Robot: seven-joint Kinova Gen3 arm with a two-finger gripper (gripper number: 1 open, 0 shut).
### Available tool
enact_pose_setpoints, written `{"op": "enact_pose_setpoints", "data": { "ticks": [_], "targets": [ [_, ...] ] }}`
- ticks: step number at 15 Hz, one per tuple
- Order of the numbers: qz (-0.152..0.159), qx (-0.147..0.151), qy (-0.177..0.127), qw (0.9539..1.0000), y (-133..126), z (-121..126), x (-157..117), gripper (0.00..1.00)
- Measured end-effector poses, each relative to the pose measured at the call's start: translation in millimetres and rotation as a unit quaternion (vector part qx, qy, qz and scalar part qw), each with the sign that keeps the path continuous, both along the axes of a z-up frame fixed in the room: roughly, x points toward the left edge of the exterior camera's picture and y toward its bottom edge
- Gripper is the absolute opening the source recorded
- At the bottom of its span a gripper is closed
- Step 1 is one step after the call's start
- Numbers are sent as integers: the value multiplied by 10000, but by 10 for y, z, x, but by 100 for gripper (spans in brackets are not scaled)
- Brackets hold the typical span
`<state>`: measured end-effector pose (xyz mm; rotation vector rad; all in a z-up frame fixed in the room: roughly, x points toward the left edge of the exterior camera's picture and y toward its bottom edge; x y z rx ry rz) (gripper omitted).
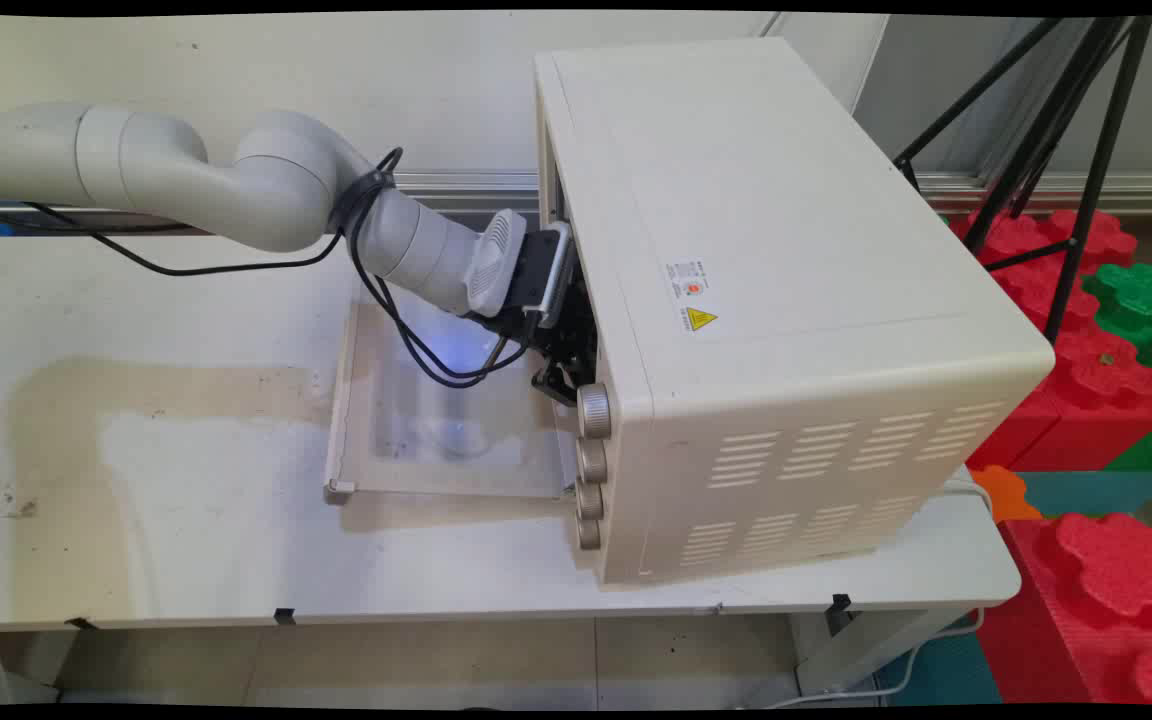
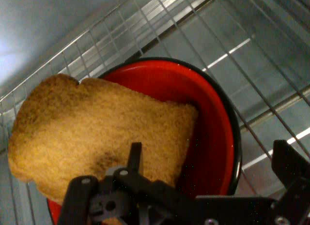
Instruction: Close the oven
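Because the pincer reaches into the toaster oven (image 1: 786, 250), wrist still outside the door frame, room is tight. My judgement: work here wants slow, level motion, with the wrist kept off the frame and off the knobs (image 1: 592, 410) just below it.

- Oven stands on the white tabletop (image 1: 186, 500), right of centre. Its glass door (image 1: 436, 420) is dropped flat toward the left, under the forearm and cables.
- Inside: wire rack (image 2: 252, 51). On it sits a red bowl (image 2: 213, 104) with a black rim.
- Slice of toast (image 2: 97, 133) lies tilted in the bowl, one end overhanging the rim on the far side from the pincer's gap. It looks loose; any tilt of the bowl would likely slide it out.
- Pincer (image 2: 210, 150): apart, wide. One finger shows over the toast and bowl interior, the other outside the bowl above the rack, so the near rim lies between them.
- Holds nothing. Cannot tell whether either finger touches rim or toast.
- A bite on the rim would be thin, I judge; it should be seated deep and square.
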<state>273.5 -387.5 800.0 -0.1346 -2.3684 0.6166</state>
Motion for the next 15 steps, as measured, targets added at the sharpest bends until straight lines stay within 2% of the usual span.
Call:
{"op": "enact_pose_setpoints", "data": {
  "ticks": [8, 15],
  "targets": [
    [225, 56, 214, 9995, 89, 146, 96, 100],
    [414, 122, 402, 9983, 293, 360, 297, 100]
  ]
}}
